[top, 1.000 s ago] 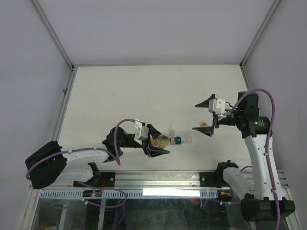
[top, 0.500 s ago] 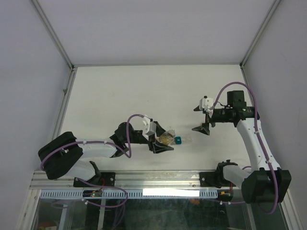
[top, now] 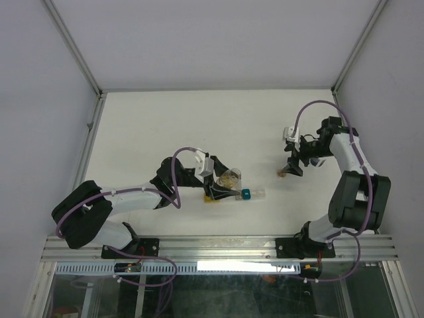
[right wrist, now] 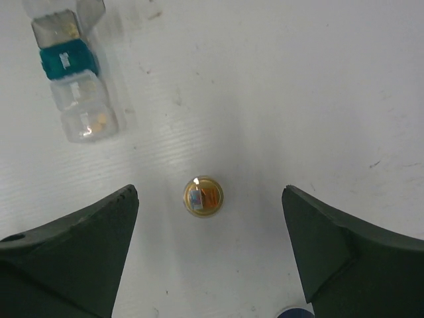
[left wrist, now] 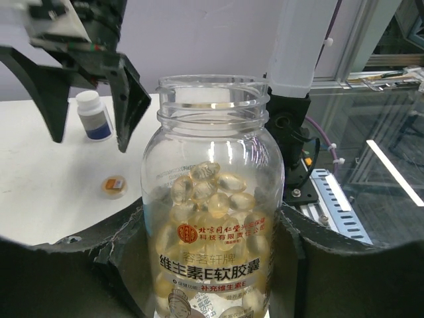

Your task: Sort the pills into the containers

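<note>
My left gripper [top: 224,187] is shut on a clear, uncapped bottle [left wrist: 213,218], holding it upright; it is full of yellow softgel pills [left wrist: 205,192]. The bottle [top: 228,178] is in the air above the row of pill-box cells [top: 246,194]. In the right wrist view the row lies at top left: a grey open cell [right wrist: 61,28], a teal cell [right wrist: 66,59], and clear cells [right wrist: 86,109], one with a pill inside. My right gripper [right wrist: 209,189] is open and points down over a small round golden cap [right wrist: 203,197] lying on the table between its fingers. It does not touch the cap.
A small white bottle with a blue label [left wrist: 93,116] stands on the table beyond the cap, close to the right gripper [top: 289,167]. The aluminium rail and arm bases [top: 218,248] run along the near edge. Grey walls bound the white table.
The right gripper has swung down and turned to hang over the golden cap. The left gripper has moved slightly right and away with the bottle, bringing it more upright above the cells.
</note>
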`<control>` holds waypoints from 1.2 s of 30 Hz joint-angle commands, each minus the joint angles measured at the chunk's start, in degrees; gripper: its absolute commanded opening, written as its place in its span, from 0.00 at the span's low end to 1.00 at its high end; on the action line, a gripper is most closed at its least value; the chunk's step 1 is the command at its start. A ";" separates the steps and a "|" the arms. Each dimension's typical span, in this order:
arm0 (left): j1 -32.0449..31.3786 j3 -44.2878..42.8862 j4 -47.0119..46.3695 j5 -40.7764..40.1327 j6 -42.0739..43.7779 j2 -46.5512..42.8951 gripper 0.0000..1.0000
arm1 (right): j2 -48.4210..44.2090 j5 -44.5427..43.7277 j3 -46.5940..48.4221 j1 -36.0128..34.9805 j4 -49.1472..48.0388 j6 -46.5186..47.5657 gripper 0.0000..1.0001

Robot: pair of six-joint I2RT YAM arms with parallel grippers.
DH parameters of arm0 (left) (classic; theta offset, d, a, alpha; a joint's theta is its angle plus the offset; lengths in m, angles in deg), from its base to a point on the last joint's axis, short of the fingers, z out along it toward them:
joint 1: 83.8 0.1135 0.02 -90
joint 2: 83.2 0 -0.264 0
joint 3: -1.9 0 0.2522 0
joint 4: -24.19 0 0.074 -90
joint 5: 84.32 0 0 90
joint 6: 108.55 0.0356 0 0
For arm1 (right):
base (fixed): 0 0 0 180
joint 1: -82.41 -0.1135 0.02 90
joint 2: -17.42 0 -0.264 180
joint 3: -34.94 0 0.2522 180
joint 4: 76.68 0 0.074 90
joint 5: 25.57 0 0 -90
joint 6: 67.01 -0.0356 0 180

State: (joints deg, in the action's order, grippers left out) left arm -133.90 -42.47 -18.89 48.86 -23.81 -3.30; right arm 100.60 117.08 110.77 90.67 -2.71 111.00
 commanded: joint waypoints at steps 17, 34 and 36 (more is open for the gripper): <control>1.59 -0.93 1.83 -1.83 9.13 1.29 0.00 | 11.58 -13.42 -3.48 -3.49 -11.18 9.30 0.84; 1.52 -1.20 2.48 -2.78 9.70 3.85 0.00 | 12.65 -18.09 -7.19 -5.61 -13.43 6.13 0.61; 1.57 -1.21 2.40 -2.67 9.65 4.12 0.00 | 12.46 -18.09 -7.24 -5.70 -13.44 5.73 0.57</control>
State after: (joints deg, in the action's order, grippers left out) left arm -132.48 -43.08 -13.41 46.08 -15.13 1.00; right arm 113.34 100.18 103.95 85.49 -14.65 117.69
